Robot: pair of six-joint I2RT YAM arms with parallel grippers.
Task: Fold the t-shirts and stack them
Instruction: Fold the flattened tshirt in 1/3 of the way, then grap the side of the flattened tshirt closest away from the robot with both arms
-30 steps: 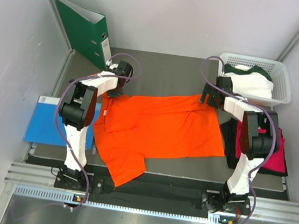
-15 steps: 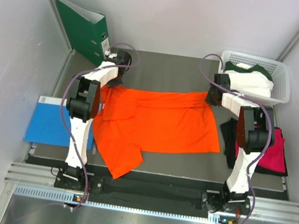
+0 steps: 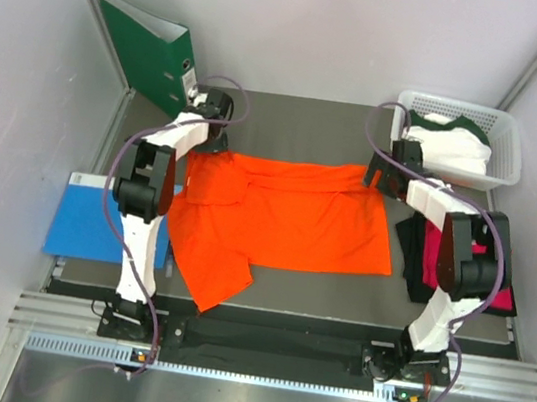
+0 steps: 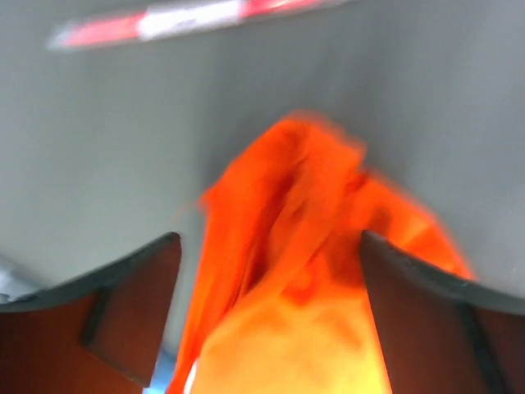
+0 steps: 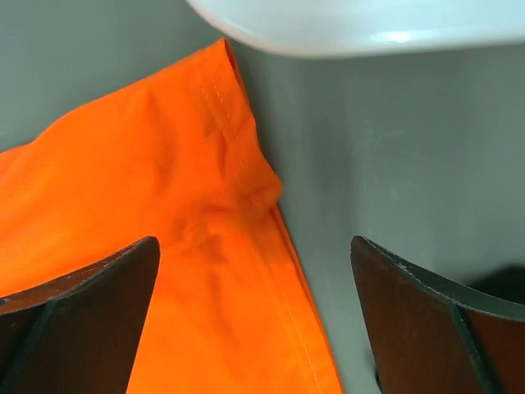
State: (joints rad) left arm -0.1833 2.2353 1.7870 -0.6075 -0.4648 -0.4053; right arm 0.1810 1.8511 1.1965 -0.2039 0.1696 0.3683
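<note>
The bright orange t-shirt (image 3: 297,215) lies spread on the grey table, one sleeve hanging toward the near left. My left gripper (image 3: 214,145) hovers at its far left corner. In the left wrist view the gripper (image 4: 271,271) is open, with a bunched fold of orange cloth (image 4: 287,246) loose between its fingers. My right gripper (image 3: 376,175) is at the far right corner. In the right wrist view that gripper (image 5: 254,279) is open above the orange hem (image 5: 238,189). The magenta t-shirt (image 3: 501,286) and the black t-shirt (image 3: 408,234) lie at the right, partly under the right arm. A white t-shirt (image 3: 450,147) with green trim fills the basket.
A white plastic basket (image 3: 510,141) stands at the back right, close to the right gripper. A green ring binder (image 3: 149,54) leans at the back left, just behind the left gripper. A flat blue folder (image 3: 84,219) lies at the left edge.
The left gripper drew the orange shirt's far edge toward the back, straightening it, then opened and let it go. The shirt now lies flatter and squarer.
</note>
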